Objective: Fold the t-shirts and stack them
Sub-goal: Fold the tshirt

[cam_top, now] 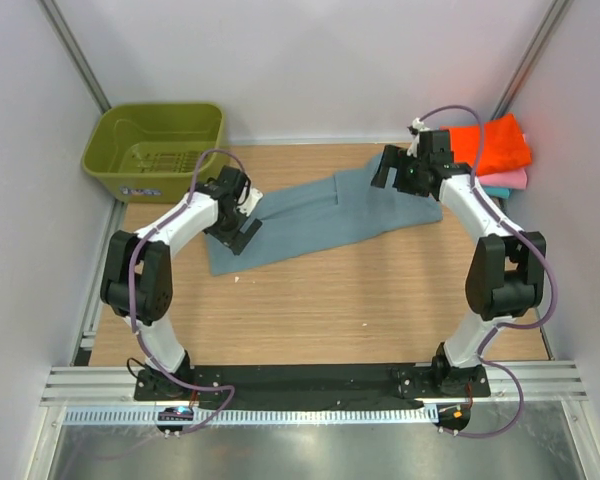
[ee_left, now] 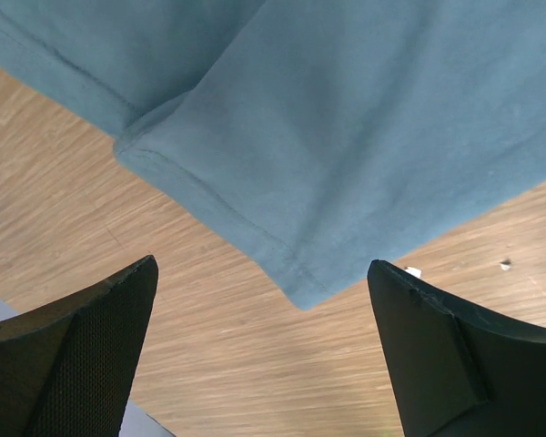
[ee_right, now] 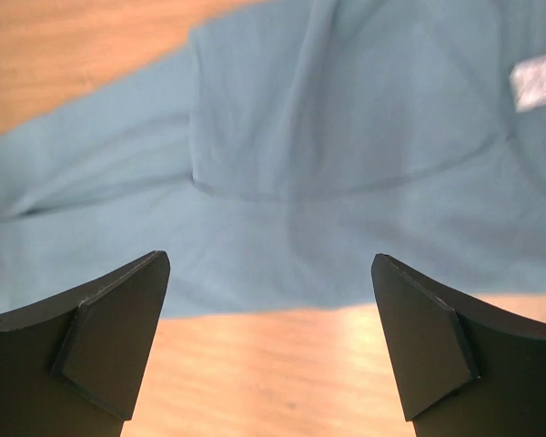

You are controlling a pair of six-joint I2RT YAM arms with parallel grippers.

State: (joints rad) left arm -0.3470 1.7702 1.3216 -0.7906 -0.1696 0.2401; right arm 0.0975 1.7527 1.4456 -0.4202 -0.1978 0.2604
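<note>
A dusty blue-grey t-shirt (cam_top: pixel 330 215) lies folded into a long strip, slanting across the wooden table. My left gripper (cam_top: pixel 247 219) hovers open over its left end. In the left wrist view a hemmed corner of the blue-grey t-shirt (ee_left: pixel 346 137) lies between and ahead of the black fingers (ee_left: pixel 82 346), which hold nothing. My right gripper (cam_top: pixel 401 174) is open above the shirt's right end. In the right wrist view the blue-grey t-shirt (ee_right: pixel 328 164) shows a white label (ee_right: pixel 534 82). Folded orange (cam_top: pixel 493 145), pink (cam_top: pixel 513 180) and teal (cam_top: pixel 496 192) t-shirts are stacked at the far right.
An olive-green plastic basket (cam_top: pixel 155 150) stands on the back left corner of the wooden table (cam_top: pixel 330 310). White walls close in the back and both sides. A black mat and metal rail run along the near edge by the arm bases.
</note>
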